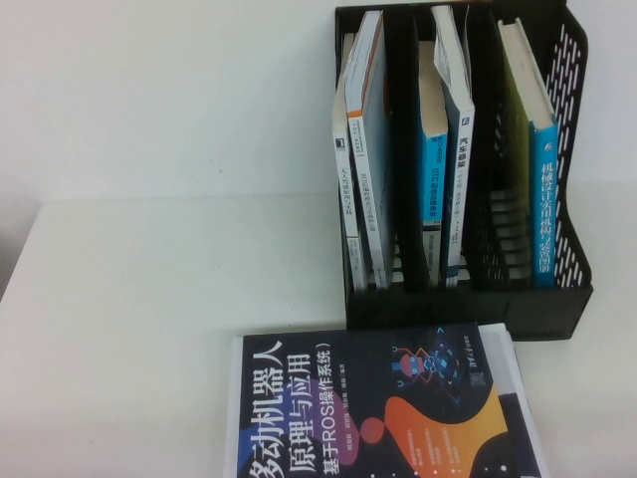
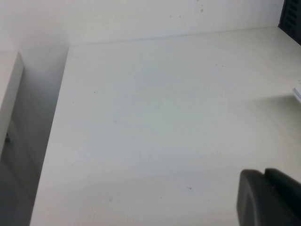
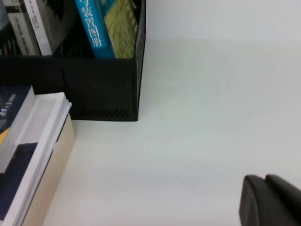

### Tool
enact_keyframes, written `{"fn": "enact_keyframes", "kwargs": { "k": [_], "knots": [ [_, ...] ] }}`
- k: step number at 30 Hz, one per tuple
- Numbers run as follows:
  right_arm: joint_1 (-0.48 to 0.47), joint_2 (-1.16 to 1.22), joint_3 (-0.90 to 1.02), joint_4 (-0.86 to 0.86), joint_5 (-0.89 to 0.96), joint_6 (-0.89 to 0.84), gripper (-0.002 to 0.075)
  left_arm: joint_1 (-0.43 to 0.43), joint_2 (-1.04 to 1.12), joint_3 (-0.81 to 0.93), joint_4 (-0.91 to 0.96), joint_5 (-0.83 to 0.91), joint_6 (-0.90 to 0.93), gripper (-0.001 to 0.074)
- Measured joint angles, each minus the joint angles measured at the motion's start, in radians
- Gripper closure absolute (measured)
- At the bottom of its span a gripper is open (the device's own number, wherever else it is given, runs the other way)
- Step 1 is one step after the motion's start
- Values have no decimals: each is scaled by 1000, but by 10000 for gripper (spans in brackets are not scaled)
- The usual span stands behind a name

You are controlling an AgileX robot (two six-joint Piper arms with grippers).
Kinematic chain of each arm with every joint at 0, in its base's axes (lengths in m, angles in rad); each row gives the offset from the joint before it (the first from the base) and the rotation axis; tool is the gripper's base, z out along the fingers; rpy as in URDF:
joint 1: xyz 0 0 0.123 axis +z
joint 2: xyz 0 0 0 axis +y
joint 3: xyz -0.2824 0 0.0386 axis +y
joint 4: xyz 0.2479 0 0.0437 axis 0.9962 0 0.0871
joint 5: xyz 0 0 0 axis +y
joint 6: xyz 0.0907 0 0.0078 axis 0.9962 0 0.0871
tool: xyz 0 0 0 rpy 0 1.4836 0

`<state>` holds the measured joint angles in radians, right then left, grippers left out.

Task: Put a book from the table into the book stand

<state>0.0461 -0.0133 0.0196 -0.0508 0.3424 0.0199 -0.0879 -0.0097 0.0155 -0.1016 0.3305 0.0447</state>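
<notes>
The book (image 1: 460, 149), white-spined, seems to be already in the stand (image 1: 468, 311). It sits in the middle compartment, leaning left against a blue-spined book (image 1: 432, 169). A navy book (image 1: 373, 408) lies flat on top of other books just near of the stand. The left gripper (image 2: 264, 188) hangs over bare tabletop well left of the stand, fingers pressed together and empty. The right gripper (image 3: 265, 193) hangs to the right of the stand, likewise pressed together. Little looks left to do: keep both arms clear so the leaning book isn't nudged.
</notes>
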Motion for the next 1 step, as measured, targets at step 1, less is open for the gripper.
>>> {"fn": "enact_keyframes", "kwargs": {
  "k": [1],
  "knots": [
    [0,0,0,0,0,0,729,0,0,0,0,0,0,736]
  ]
}}
